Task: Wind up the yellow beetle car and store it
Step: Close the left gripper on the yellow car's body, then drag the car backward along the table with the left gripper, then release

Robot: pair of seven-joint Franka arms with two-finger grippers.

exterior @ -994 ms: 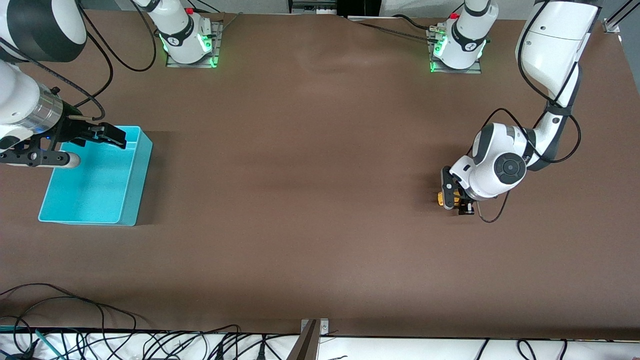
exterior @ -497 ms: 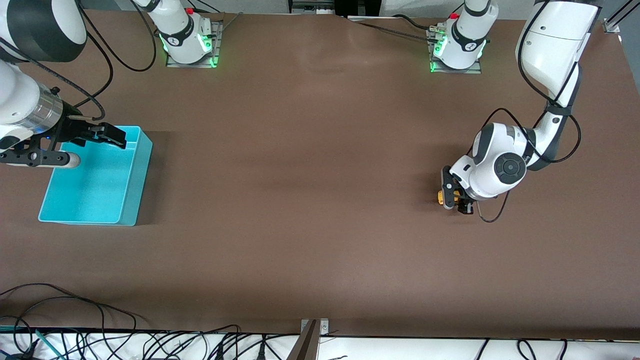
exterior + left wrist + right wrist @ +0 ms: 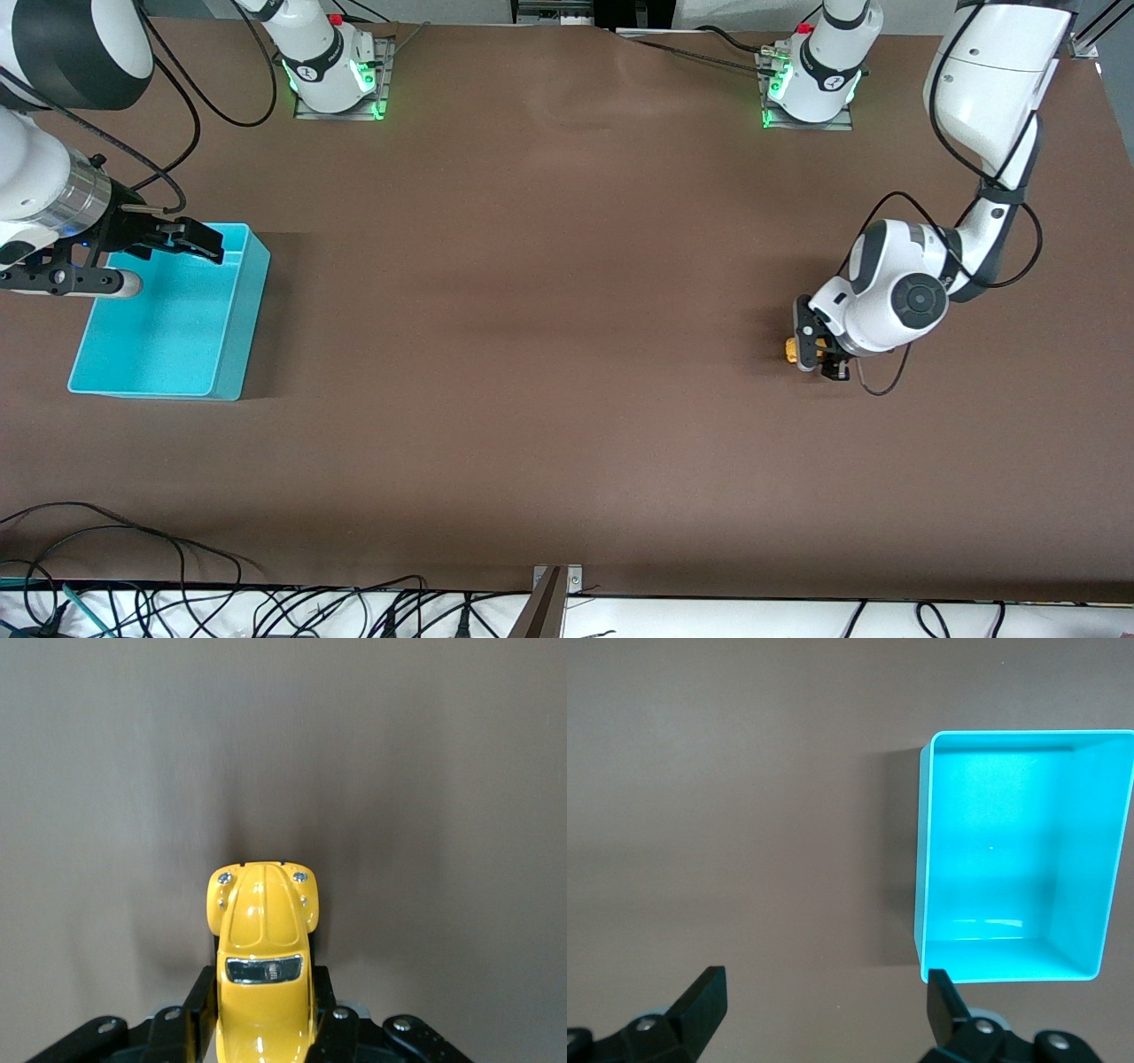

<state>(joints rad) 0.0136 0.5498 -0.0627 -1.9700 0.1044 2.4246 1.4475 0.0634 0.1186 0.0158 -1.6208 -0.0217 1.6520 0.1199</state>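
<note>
The yellow beetle car (image 3: 790,352) is at the table surface toward the left arm's end, held between the fingers of my left gripper (image 3: 811,356). In the left wrist view the car (image 3: 263,921) points its hood away from the gripper (image 3: 263,997), and a black finger (image 3: 200,1005) presses each side. My right gripper (image 3: 205,243) hovers open and empty over the rim of the blue bin (image 3: 248,301). In the right wrist view its fingers (image 3: 704,997) stand wide apart beside the bin (image 3: 921,859).
The blue bin is empty and sits at the right arm's end of the table. Cables (image 3: 133,567) lie along the table edge nearest the front camera. A cable loop (image 3: 877,385) hangs from the left wrist beside the car.
My left gripper has slid a little toward the left arm's end of the table with the car in it. The right arm has not moved.
</note>
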